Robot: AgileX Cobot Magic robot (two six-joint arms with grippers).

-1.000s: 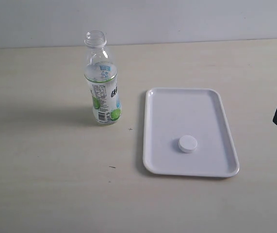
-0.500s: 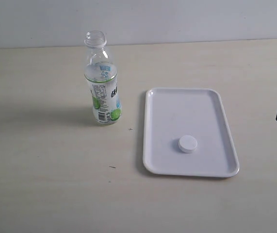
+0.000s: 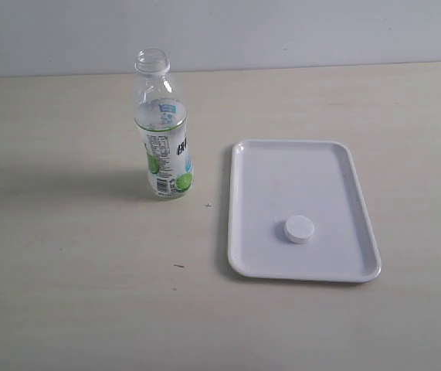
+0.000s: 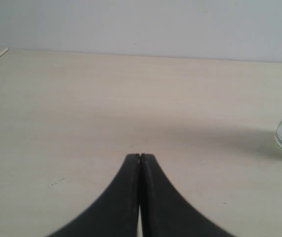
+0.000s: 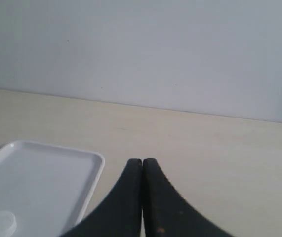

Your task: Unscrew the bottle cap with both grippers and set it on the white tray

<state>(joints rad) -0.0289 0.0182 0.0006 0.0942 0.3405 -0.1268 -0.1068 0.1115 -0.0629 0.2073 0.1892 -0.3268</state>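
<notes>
The bottle is clear, glossy plastic with a smooth printed white-and-green label round its lower body, and the bottle cap looks like opaque white plastic with a satin top. The white tray is smooth white plastic with a faint sheen, while the table has a pale, matt, wood-look surface with fine grain lines. The left gripper and the right gripper show smooth, matt black fingers, and the wall is plain matt grey-white.
</notes>
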